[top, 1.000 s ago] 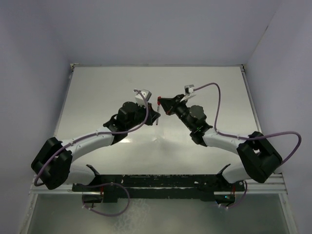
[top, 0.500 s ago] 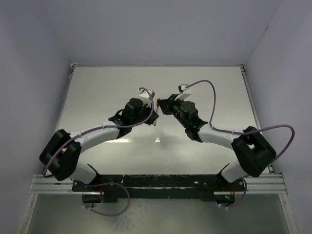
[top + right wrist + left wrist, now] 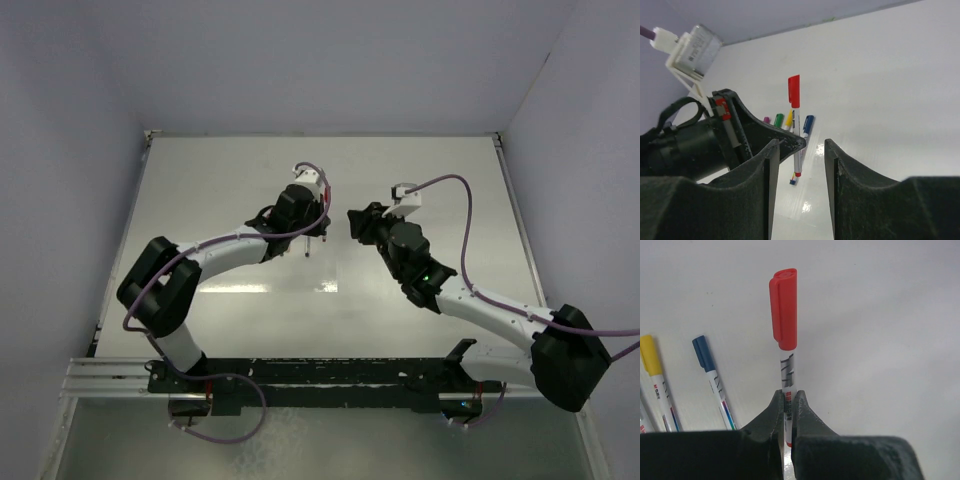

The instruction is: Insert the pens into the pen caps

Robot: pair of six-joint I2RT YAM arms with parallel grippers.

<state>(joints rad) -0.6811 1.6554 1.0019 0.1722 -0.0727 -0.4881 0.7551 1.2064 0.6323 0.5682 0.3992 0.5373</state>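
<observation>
My left gripper (image 3: 786, 399) is shut on the lower barrel of a silvery-white pen (image 3: 786, 372), held upright above the table. A red pen cap (image 3: 784, 307) sits on that pen's upper end. In the right wrist view the same red-capped pen (image 3: 797, 145) stands just beyond my right gripper (image 3: 801, 144), which is open and holds nothing. In the top view the right gripper (image 3: 352, 222) is a short way right of the left gripper (image 3: 312, 238). More pens lie on the table with caps on them: blue (image 3: 704, 352), yellow (image 3: 649, 351), green (image 3: 778, 120) and purple (image 3: 766, 120).
The white table (image 3: 200, 190) has grey walls behind and on both sides. The capped pens lie side by side under the left gripper. A white camera bracket and a purple cable (image 3: 690, 47) ride on the left wrist.
The two grippers met with the red cap on the pen. Now my right gripper has opened, let go of the cap and drawn back to the right. The left arm shifted farther back.
</observation>
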